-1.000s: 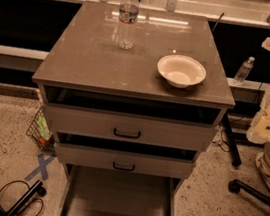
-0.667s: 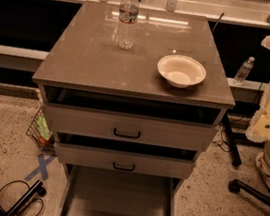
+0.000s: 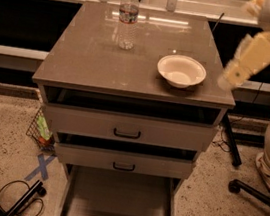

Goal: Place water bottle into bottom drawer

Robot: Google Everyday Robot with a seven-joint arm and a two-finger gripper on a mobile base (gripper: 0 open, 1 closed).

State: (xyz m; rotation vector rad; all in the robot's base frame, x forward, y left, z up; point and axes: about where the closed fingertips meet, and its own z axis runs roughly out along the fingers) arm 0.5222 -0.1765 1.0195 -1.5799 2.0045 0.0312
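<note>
**Bottle untouched, bottom drawer open**

Water bottle (image 3: 128, 20) upright at back of cabinet top (image 3: 87, 57), well apart from white bowl (image 3: 181, 71). Bottom drawer (image 3: 118, 203) pulled out at floor level, ready to receive. 2 upper drawers (image 3: 128, 128) slightly ajar. Gripper (image 3: 229, 78) in air off cabinet's right edge, near bowl. Jaws apart. Probable next move: reach across to bottle.
</note>
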